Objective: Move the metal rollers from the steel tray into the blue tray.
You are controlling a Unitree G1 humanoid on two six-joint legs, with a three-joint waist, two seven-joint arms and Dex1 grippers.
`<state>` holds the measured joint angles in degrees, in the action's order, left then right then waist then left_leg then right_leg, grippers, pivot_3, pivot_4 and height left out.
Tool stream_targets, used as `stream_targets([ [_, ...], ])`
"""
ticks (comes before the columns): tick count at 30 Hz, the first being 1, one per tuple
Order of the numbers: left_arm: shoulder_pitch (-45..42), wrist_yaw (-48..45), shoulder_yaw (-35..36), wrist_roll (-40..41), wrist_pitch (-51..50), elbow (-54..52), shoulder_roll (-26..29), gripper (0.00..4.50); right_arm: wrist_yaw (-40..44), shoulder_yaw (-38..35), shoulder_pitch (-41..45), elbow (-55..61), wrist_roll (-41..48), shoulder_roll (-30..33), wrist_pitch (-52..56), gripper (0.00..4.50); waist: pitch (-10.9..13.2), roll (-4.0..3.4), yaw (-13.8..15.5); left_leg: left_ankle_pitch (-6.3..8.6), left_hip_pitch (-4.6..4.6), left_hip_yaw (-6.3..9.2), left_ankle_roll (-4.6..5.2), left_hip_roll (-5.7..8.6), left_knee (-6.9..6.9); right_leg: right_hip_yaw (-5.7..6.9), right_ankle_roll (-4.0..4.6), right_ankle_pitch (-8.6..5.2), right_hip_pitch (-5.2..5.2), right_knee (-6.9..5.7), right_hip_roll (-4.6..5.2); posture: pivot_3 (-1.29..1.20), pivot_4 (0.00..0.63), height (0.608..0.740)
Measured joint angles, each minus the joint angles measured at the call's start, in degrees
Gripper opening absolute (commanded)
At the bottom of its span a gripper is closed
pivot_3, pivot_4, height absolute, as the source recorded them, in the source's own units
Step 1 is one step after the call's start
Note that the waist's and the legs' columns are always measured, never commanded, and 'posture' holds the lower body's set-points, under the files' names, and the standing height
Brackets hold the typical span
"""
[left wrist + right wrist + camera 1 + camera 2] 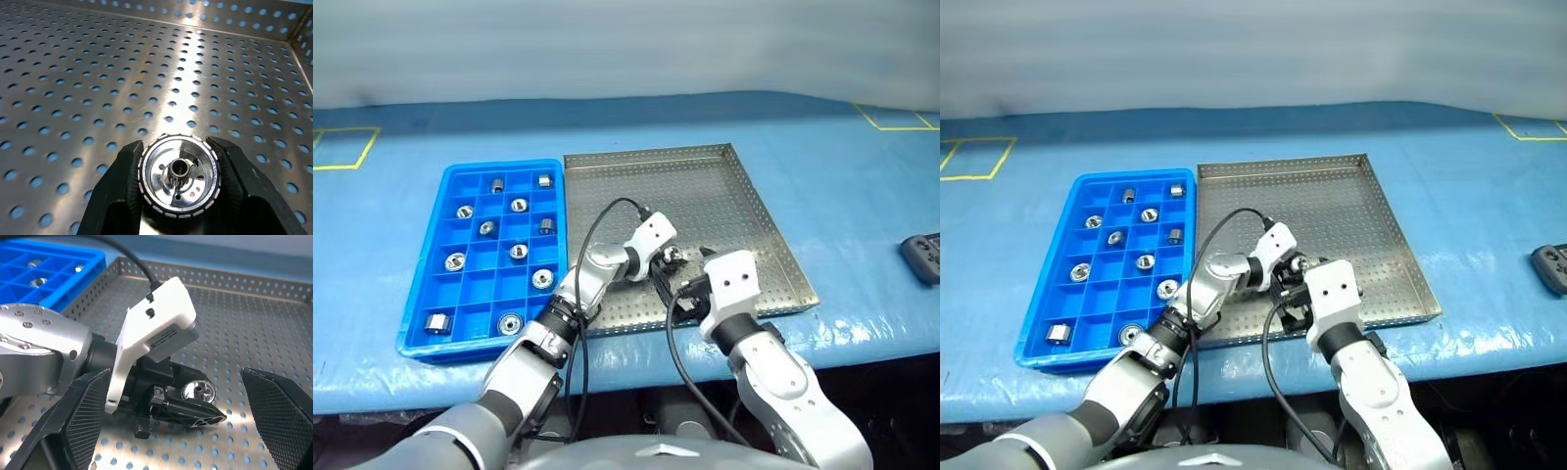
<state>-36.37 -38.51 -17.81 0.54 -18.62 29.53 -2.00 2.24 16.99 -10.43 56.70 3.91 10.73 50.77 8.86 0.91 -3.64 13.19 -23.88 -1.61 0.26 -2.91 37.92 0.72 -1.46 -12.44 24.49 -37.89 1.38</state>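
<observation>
Left gripper [178, 183] clamped on roller [178, 180] over steel tray [146, 73]. Right gripper [176, 421] wide open, nothing held. Eleven rollers in blue tray [431, 235].

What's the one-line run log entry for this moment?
left gripper: shut on roller | right gripper: open, beside it | place: steel tray | blue tray: holds rollers

Left gripper [668, 260] grips a shiny silver metal roller [674, 256] above the perforated rectangular steel tray [705, 196], beside the compartmented blue plastic tray [450, 211].
</observation>
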Motion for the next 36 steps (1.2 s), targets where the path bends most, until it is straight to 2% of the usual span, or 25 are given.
stream_targets([
  [4, 0.67, 3.86, 6.87, 3.6, -3.69, -9.81, 1.54, 1.71, 1.83, 1.3, 4.72, -2.6, 1.04, 0.09, 0.85, 4.5, 0.0, 0.01, 0.79, 0.0, -0.02, -0.01, 0.0, 0.02, -0.06, -0.04, -0.2, 0.12, 0.01, 0.06, 0.0, 0.05, 0.15, 0.74],
  [9, 4.45, 10.06, 14.12, 5.14, -7.18, -23.7, 6.61, 1.71, 5.03, 2.5, 9.21, -6.1, 2.06, 1.18, 0.88, 4.5, 0.0, 0.0, 2.38, 0.0, 0.02, 0.01, 0.01, 0.01, -0.11, -0.03, -0.2, 0.13, 0.0, 0.04, -0.02, 0.13, 0.15, 0.74],
  [14, 11.99, 11.15, 19.07, 6.88, -12.35, -34.95, 14.45, 1.71, 8.3, 3.17, 13.03, -9.58, 2.79, 2.78, 0.67, 4.5, 0.02, 0.03, 4.57, 0.0, 0.0, 0.02, 0.0, 0.05, -0.08, 0.0, -0.2, 0.13, -0.03, 0.07, 0.03, 0.24, 0.15, 0.74],
  [18, 18.19, 13.4, 21.98, 7.46, -16.76, -42.34, 17.02, 1.71, 11.64, 4.82, 16.37, -12.33, 3.37, 4.59, -0.29, 4.5, 0.07, 0.12, 6.57, 0.0, -0.01, 0.05, 0.01, 0.08, -0.06, 0.04, -0.2, 0.13, -0.03, 0.08, 0.07, 0.27, 0.15, 0.74],
  [29, 34.61, 19.59, 27.54, 11.92, -29.64, -59.76, 17.81, 1.71, 16.26, 9.0, 22.86, -19.24, 3.29, 3.87, -5.29, 4.5, 0.13, 0.25, 9.4, 0.0, -0.03, 0.17, 0.0, 0.06, -0.06, 0.17, 0.12, -0.06, -0.05, 0.07, 0.09, 0.33, 0.15, 0.74],
  [36, 36.76, 22.05, 28.04, 12.51, -32.33, -61.55, 17.77, 1.71, 16.68, 9.86, 22.34, -19.73, 3.31, 3.15, -5.88, 4.5, 0.13, 0.26, 10.35, 0.0, -0.03, 0.16, 0.0, 0.07, -0.03, 0.18, 0.22, -0.12, -0.06, 0.07, 0.12, 0.34, 0.15, 0.74],
])
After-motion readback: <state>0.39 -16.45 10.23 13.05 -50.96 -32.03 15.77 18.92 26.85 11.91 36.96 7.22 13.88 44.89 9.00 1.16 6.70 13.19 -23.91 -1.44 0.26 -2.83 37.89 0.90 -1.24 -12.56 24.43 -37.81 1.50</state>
